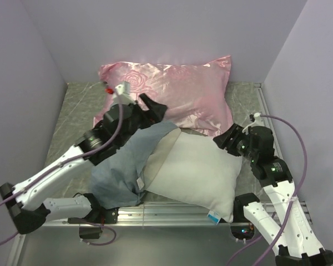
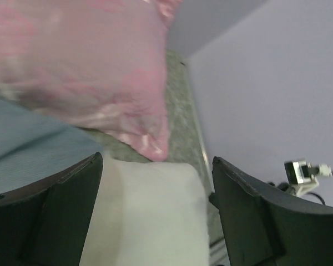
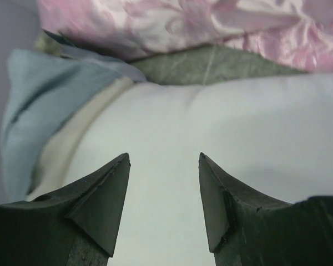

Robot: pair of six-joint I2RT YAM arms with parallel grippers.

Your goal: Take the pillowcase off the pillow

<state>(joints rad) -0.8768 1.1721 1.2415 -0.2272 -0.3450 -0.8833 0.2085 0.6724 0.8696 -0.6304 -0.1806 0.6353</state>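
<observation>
The white pillow (image 1: 197, 169) lies in the middle of the table with a small tag (image 1: 213, 216) at its near right corner. The slate blue-grey pillowcase (image 1: 119, 169) is bunched over the pillow's left end. Most of the pillow is bare. My left gripper (image 1: 157, 109) hovers open above the far left corner of the pillow, where the pillowcase edge (image 2: 22, 141) meets the white pillow (image 2: 150, 216). In its own view the left gripper (image 2: 155, 162) holds nothing. My right gripper (image 1: 226, 139) is at the pillow's far right corner. The right gripper (image 3: 164, 159) is open over the white pillow (image 3: 222, 127), with the pillowcase (image 3: 36, 105) at the left.
A shiny pink rose-patterned satin pillow (image 1: 177, 91) lies behind, touching the white pillow's far edge, and shows in both wrist views (image 2: 83, 61) (image 3: 183, 22). Lilac walls close in on the left, back and right. A metal rail (image 1: 166, 210) runs along the near edge.
</observation>
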